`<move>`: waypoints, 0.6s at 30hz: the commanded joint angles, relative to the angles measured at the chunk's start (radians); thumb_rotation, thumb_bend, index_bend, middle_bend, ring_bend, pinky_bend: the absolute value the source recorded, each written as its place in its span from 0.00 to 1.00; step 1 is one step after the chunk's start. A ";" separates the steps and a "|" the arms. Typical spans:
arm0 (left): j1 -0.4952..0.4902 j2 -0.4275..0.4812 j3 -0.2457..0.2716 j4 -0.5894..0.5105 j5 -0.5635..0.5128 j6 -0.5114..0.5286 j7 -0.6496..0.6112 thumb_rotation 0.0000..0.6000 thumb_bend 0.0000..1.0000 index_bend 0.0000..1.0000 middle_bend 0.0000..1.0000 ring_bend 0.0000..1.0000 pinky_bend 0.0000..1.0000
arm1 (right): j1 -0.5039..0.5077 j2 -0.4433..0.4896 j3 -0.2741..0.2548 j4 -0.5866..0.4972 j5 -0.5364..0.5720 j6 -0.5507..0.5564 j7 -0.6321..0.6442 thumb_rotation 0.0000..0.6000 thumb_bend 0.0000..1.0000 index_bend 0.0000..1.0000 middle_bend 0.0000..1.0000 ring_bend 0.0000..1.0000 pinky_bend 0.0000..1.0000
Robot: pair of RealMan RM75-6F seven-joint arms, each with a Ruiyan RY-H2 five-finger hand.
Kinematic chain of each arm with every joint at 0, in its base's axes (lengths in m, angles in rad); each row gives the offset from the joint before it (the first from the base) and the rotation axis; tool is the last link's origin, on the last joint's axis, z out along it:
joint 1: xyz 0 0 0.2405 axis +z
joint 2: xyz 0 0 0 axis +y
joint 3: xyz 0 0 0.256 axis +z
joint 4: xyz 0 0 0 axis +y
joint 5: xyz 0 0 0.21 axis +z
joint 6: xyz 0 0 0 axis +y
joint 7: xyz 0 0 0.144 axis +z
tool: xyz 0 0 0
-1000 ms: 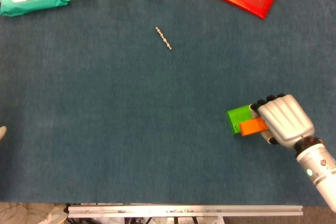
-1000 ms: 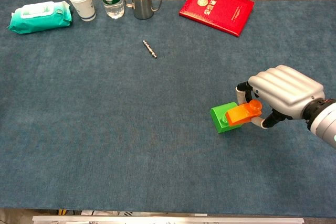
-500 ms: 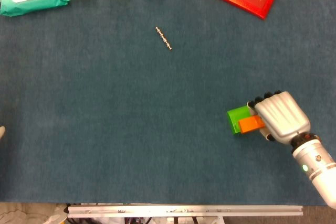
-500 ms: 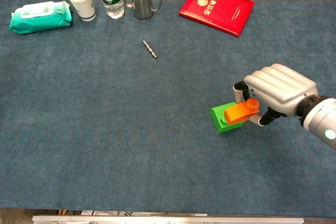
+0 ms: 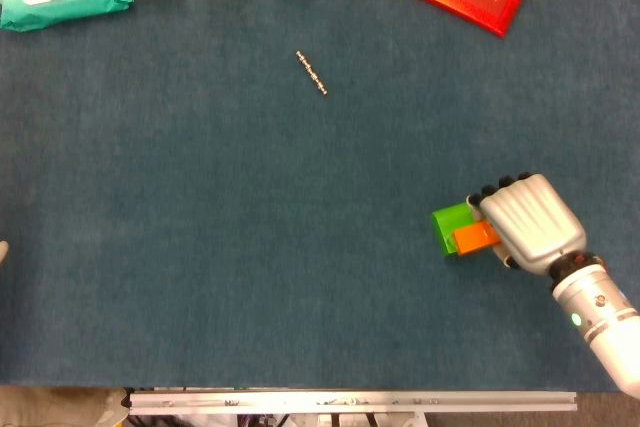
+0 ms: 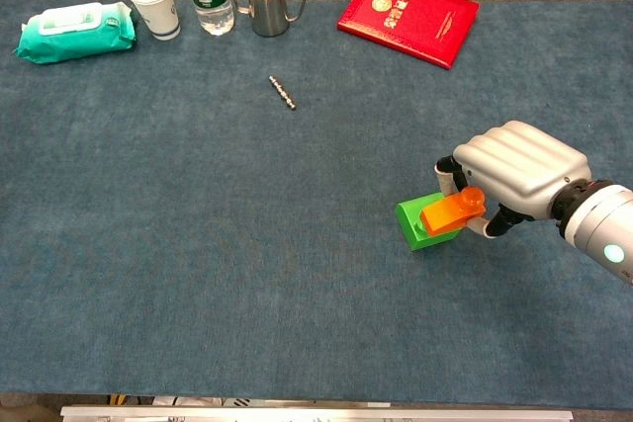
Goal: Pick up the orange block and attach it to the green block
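— How's the right hand [image 6: 519, 183] posed?
— Knuckles up, fingers curled, grasping the orange block [image 6: 452, 211].
— And the block?
— Tilted onto the green block [image 6: 417, 226], right of the table's [image 6: 247, 244] middle; seating unclear.

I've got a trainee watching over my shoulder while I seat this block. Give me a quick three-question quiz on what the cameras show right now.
1. True or false: the right hand holds the orange block.
2. Multiple choice: where is the orange block relative to the green block? A) across the table from it B) on top of it, tilted C) underneath it
3. Fill in: the flat item at the far edge, right of the metal pitcher, is a ____ booklet.

Key: 1 true; 2 B, its low end rests on the green block while the other end is raised in the hand; 3 red.
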 commanded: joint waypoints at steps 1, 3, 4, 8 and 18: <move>0.001 0.000 0.000 0.001 0.000 0.001 -0.001 1.00 0.17 0.17 0.19 0.18 0.13 | 0.004 -0.004 0.000 -0.001 0.005 0.000 -0.006 1.00 0.33 0.63 0.50 0.42 0.47; 0.001 -0.001 0.000 0.002 -0.001 0.001 -0.002 1.00 0.17 0.17 0.19 0.18 0.13 | 0.009 -0.008 0.000 -0.001 0.010 -0.001 -0.013 1.00 0.33 0.63 0.50 0.42 0.47; 0.001 -0.001 0.000 0.002 -0.001 0.001 -0.002 1.00 0.17 0.17 0.19 0.18 0.13 | 0.011 -0.010 0.000 -0.001 0.012 0.000 -0.017 1.00 0.33 0.63 0.50 0.42 0.47; 0.003 0.000 0.000 0.004 -0.001 0.002 -0.005 1.00 0.17 0.17 0.19 0.18 0.13 | 0.017 -0.014 -0.001 -0.001 0.022 0.006 -0.030 1.00 0.33 0.63 0.50 0.42 0.47; 0.003 -0.002 0.001 0.007 0.003 0.004 -0.009 1.00 0.17 0.17 0.19 0.18 0.13 | 0.024 -0.017 -0.008 0.001 0.035 0.021 -0.041 1.00 0.33 0.63 0.50 0.42 0.47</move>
